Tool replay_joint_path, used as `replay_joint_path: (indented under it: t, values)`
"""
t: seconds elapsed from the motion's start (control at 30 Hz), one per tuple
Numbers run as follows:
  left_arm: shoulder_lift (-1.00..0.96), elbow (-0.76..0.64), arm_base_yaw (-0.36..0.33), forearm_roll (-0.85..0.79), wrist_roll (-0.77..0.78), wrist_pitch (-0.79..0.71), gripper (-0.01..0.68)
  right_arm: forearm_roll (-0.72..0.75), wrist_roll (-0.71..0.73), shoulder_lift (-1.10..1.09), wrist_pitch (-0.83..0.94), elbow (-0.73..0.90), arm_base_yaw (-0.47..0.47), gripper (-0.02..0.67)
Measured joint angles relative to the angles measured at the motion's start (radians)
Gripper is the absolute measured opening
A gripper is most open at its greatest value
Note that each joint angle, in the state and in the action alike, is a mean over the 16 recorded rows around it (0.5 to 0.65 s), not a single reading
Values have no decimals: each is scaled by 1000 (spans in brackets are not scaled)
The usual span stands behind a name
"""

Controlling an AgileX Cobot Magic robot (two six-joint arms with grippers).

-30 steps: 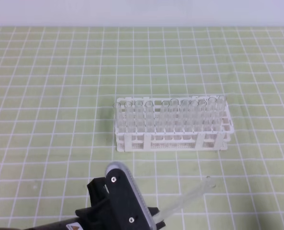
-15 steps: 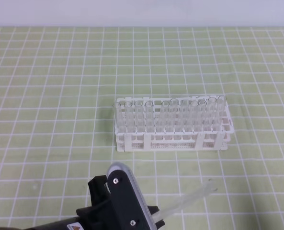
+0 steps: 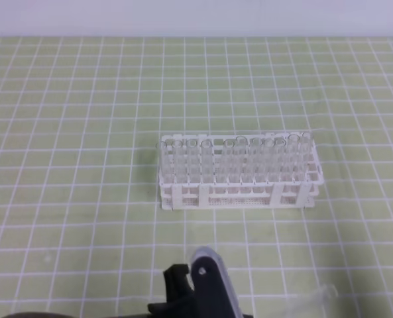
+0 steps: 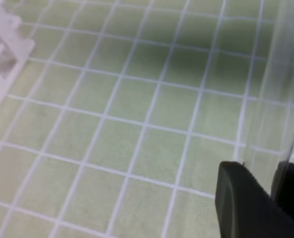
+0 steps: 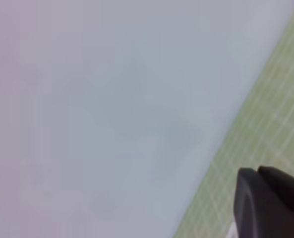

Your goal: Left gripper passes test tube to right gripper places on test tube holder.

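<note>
A clear, smooth, glassy test tube [image 4: 280, 99], a white plastic lattice rack [image 3: 239, 173], matt black gripper fingers [image 4: 246, 206] and a matt green gridded mat [image 3: 83, 132].

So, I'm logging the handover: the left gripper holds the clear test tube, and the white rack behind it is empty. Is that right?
Not quite. The left gripper does hold the test tube between its fingers, as the left wrist view shows. But the test tube holder is not empty: the exterior high view shows clear tubes standing in its back rows.

Green white-gridded mat [image 3: 83, 199], white test tube holder [image 3: 239, 192] standing on it
</note>
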State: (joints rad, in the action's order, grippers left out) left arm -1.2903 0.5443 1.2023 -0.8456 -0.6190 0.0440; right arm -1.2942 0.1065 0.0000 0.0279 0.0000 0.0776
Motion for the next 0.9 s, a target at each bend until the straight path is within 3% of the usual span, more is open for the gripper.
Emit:
replay_joint_path:
  t: [0.2,0.4,0.9]
  values:
    - [-85,42,0,2,1,66,4,-71,100,0,32,0,0,-16]
    - [-156,101,0,3,4,124,10,-76,261,0,203,-34,0,28]
    - [-232,161,0,1,9,273,51,-62,625,51,487,-223,0,426]
